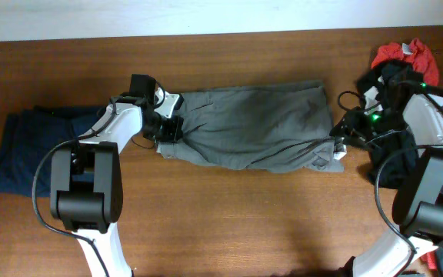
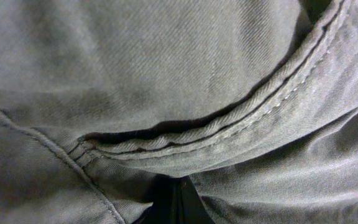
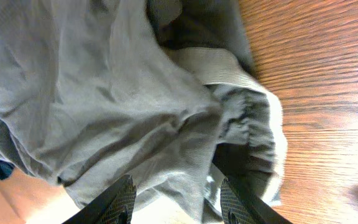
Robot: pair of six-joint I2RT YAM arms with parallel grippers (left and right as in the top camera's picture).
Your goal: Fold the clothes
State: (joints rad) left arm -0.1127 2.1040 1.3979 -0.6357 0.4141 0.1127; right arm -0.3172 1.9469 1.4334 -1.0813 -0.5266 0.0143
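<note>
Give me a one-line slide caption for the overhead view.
Grey shorts lie across the wooden table, the left gripper shut on one end, the right gripper open at the other.

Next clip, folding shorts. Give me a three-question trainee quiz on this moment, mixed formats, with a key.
1. True or false: the left gripper is shut on the grey shorts at their left end.
2. Which lies left of the shorts? A red garment; B navy garment; C towel.
3. Fill in: the right gripper has its fingers standing ____, with grey cloth below them.
Key: 1 true; 2 B; 3 apart.
</note>
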